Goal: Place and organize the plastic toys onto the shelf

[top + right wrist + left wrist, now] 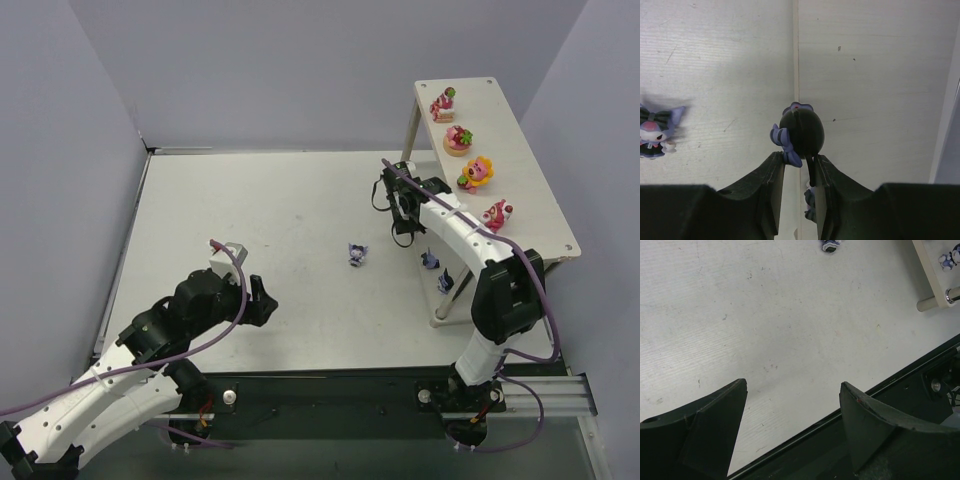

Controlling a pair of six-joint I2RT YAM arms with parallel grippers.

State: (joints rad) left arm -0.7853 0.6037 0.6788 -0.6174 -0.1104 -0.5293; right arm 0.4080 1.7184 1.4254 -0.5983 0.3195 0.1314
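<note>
Dark toy [801, 131] in R pincer [799, 161], seen on wrist cam, not top

Off-white shelf [515, 160], top-board toys [478, 172] coloured pink, red, yellow, held figurine [801, 131] black with purple striped bow, tabletop [280, 220] white

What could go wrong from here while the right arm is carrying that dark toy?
The right fingers pinch the held toy only near one end, so it may twist or slip out. Two dark toys sit on the lower level of the shelf, close beside the right arm, so reaching in there could knock them over.
</note>
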